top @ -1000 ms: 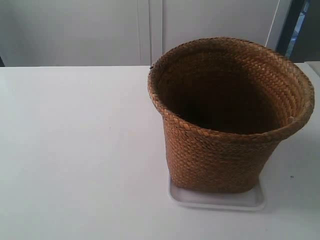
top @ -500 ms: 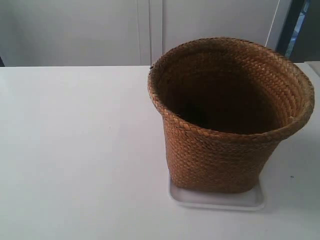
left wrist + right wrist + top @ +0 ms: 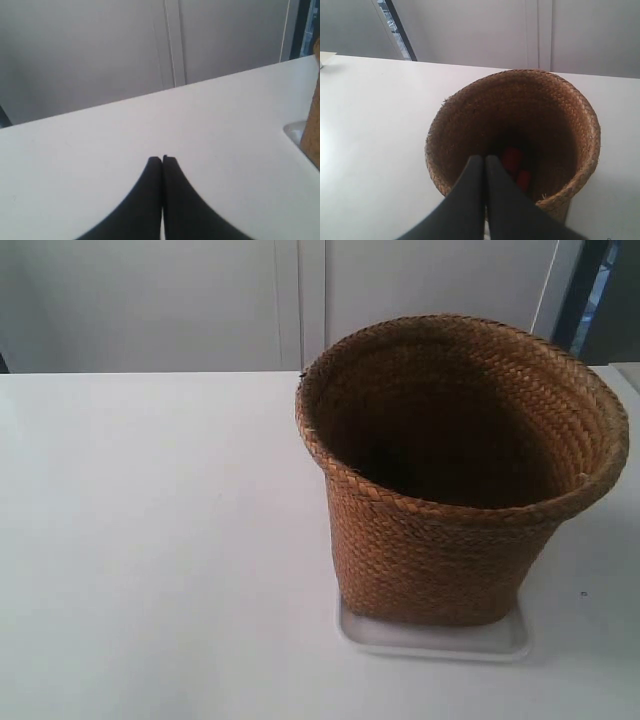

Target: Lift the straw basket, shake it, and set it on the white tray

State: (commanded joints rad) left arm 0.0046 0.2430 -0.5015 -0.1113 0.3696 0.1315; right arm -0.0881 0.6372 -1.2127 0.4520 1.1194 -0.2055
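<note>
I see straw basket (image 3: 460, 490) upright on white tray (image 3: 436, 642), on the counter (image 3: 150, 540), left jaws closed, right jaws closed, empty.

The basket (image 3: 430, 560) is golden-brown straw in a tight woven pattern, with a braided rim and a dark brown inside. The tray (image 3: 430, 642) is glossy white. The table (image 3: 150, 540) is plain white, and the wall panels (image 3: 150, 300) across the top of the frame are pale grey. At the upper right, a dark strip (image 3: 588, 290) shows some blue. The left gripper (image 3: 162, 159) and the right gripper (image 3: 485, 158) are black. Red things (image 3: 512, 159) show against the basket's dark inside.
</note>
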